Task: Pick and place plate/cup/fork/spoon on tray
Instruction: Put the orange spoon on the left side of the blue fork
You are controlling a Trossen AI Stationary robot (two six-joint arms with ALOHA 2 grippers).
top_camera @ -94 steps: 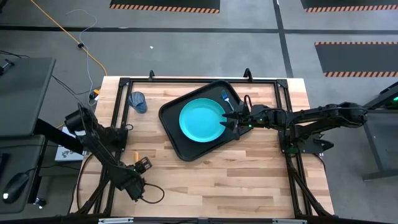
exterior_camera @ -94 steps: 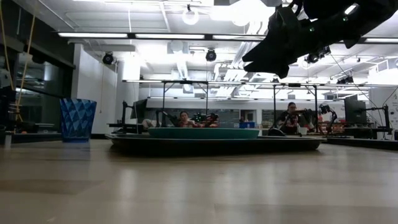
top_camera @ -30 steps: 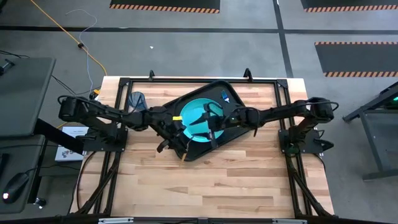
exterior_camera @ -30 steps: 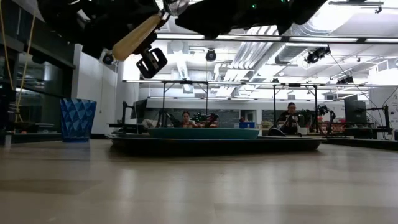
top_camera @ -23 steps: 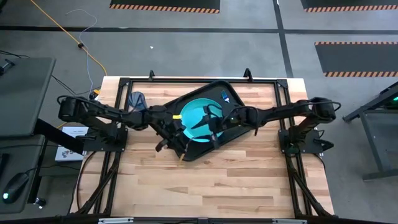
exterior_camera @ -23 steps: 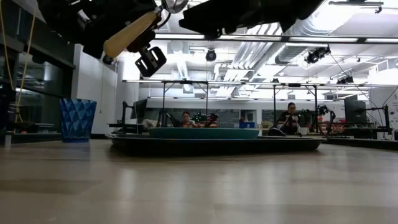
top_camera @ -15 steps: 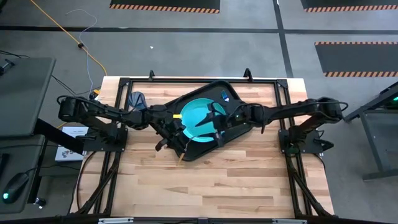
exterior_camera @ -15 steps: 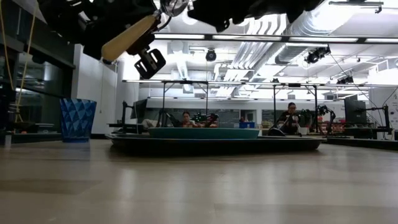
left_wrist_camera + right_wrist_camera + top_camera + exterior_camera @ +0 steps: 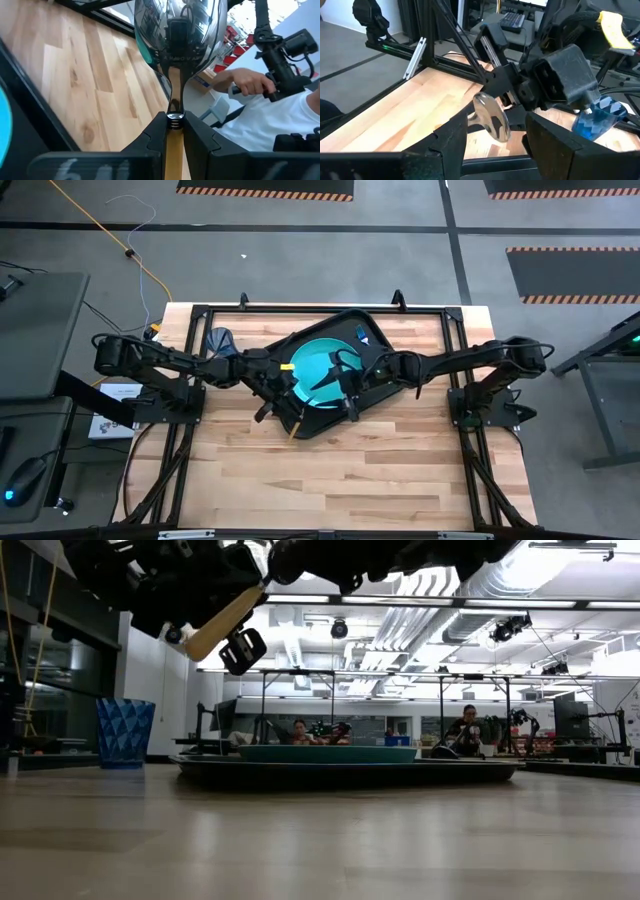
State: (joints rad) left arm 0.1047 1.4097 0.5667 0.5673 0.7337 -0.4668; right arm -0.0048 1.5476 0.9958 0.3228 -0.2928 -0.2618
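My left gripper [image 9: 290,408] hovers over the near left rim of the black tray [image 9: 372,385], shut on the orange-handled spoon [image 9: 225,620]. The spoon is high off the table. My right gripper [image 9: 492,137] is open over the teal plate [image 9: 312,365]. Its fingers stand either side of the spoon's silvery bowl [image 9: 491,117]; I cannot tell whether they touch it. The plate lies in the tray. The blue-handled fork [image 9: 362,335] lies in the tray's far right corner. The dark blue cup [image 9: 220,340] stands on the table, far left. My left gripper pinches the spoon between its two fingers at the top of the orange handle [image 9: 174,131], just below the metal neck. The spoon is lifted clear and tilted. Its bowl [image 9: 177,35] points up and away past the fingertips, and its handle end [image 9: 200,645] slants down.
The tray sits askew on the far middle of the wooden table [image 9: 380,470]. A black frame [image 9: 300,308] runs along the table's edges. The near half of the table has bare wood. People sit in the room beyond [image 9: 465,730].
My left gripper has shut on the spoon and lifted it high off the table. My right gripper has stayed open over the plate and is now close to the spoon's bowl.
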